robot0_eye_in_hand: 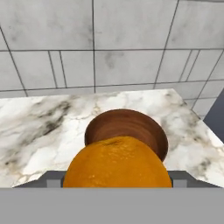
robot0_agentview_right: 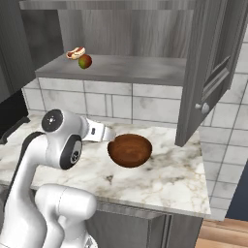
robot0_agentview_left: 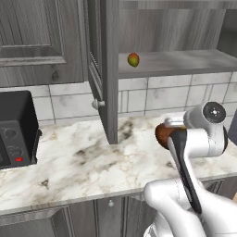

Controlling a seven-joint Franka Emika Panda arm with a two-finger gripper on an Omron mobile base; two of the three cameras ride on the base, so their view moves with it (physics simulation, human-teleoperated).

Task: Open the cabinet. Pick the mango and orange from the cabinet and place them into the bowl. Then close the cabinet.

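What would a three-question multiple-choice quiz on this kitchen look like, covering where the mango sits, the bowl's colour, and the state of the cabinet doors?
1. Where is the mango?
A. In the bowl
B. On the cabinet shelf
C. On the counter

2. What colour is the bowl?
A. Dark reddish-brown
B. White
C. Blue

3. How do the cabinet doors stand?
A. Both shut
B. Swung open
C. Taken off

Answers:
1. B, both base views show it resting on the grey shelf inside the cabinet.
2. A, the right base view and the hand view show glossy reddish-brown wood.
3. B, a door juts out over the counter in each base view, and the shelf is exposed.

The orange sits right at the end effector in the hand view, with the bowl just beyond it.
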